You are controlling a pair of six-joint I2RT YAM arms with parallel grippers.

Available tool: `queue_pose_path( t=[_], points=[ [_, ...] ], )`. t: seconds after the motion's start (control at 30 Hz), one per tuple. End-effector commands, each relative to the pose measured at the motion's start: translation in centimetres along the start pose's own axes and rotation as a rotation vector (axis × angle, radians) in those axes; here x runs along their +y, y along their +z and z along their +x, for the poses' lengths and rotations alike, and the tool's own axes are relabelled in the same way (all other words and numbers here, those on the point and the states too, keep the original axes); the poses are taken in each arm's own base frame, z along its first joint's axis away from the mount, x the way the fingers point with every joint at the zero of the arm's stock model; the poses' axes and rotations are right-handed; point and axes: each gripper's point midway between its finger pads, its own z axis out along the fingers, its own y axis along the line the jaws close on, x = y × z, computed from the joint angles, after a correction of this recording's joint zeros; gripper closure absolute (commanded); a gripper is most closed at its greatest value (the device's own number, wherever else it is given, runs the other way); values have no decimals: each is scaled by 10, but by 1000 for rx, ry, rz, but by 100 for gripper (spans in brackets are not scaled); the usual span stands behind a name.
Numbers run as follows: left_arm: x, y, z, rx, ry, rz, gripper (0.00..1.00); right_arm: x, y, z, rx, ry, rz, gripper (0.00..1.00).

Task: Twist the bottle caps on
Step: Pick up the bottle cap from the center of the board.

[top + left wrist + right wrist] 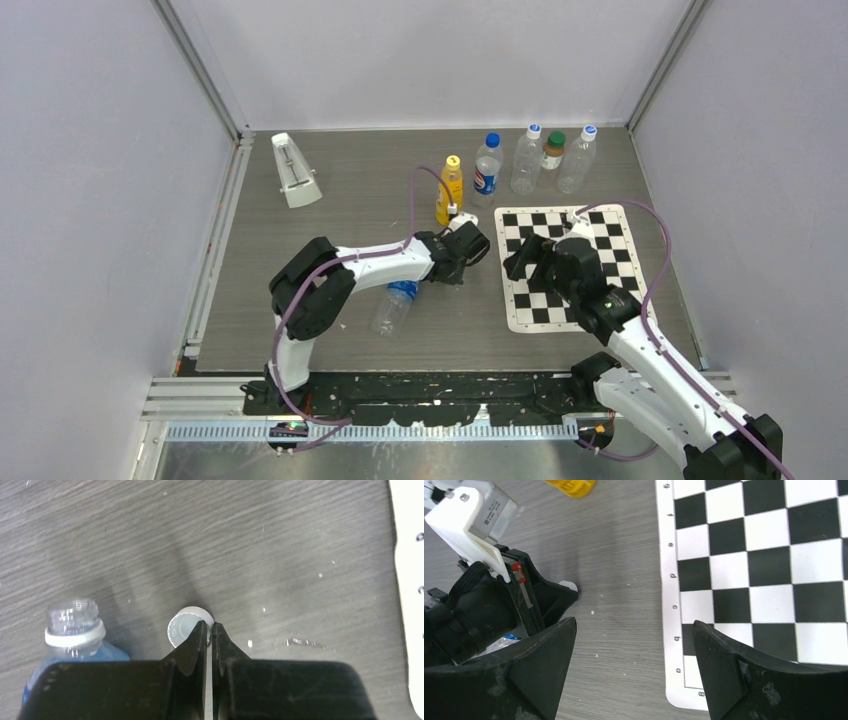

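Five bottles point(527, 160) upright, one lying point(392, 306), one white cap point(186, 624), perhaps pinched

The white cap point(189, 625) lies on the grey wood-grain table point(250, 540). The chequered mat point(764, 570) is black and white. Beside the white cap, the clear bottle point(75, 630) has a white neck ring.

Bottle point(74, 630) crowds white cap point(186, 625); mat point(407, 605) side free.

Six bottles point(487, 172); one each: loose cap point(186, 624), chessboard point(625, 255), metronome point(296, 172)
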Motion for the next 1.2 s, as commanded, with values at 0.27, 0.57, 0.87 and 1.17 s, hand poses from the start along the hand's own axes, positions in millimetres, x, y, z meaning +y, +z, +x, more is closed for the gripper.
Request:
queue_pose_path(
  t=[0.27, 0.57, 0.87, 1.17],
  points=[
    [-9, -119, -78, -309, -243, 397, 100, 78, -30, -44, -198, -96, -433, 5],
    [18, -191, -106, -443, -473, 695, 100, 143, -46, -59, -221, -175, -759, 4],
    [21, -261, -118, -519, -626, 1027, 100, 196, -68, -77, -311, -305, -1084, 14],
    [18, -287, -122, -515, -688, 1168, 100, 219, -82, -93, -394, -439, -1211, 22]
  ],
)
